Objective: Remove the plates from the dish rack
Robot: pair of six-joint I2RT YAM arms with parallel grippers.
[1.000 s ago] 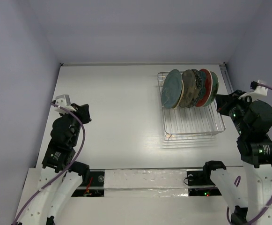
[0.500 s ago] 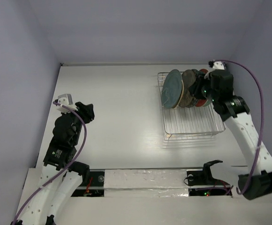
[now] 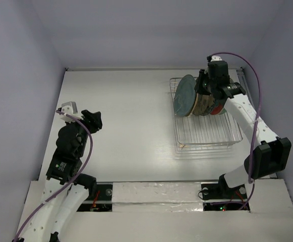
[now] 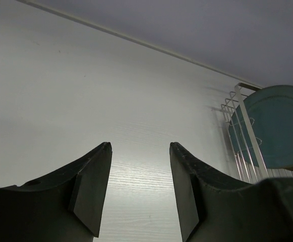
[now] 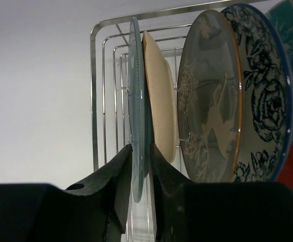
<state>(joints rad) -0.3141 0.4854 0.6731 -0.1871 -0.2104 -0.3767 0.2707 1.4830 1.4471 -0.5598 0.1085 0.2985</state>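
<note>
Plates (image 3: 201, 106) stand in dish rack (image 3: 207, 135); right jaws near teal plate (image 5: 137, 101), left jaws apart.

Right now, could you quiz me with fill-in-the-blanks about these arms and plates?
The teal plate sits between the right gripper's two ____.
The left gripper is ____, holding nothing.
The dish rack stands on the table's ____ half.
Missing words: fingers; open; right.

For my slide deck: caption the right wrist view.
Right end effector approaching the teal plate, upright in the dish rack beside other plates.
</note>
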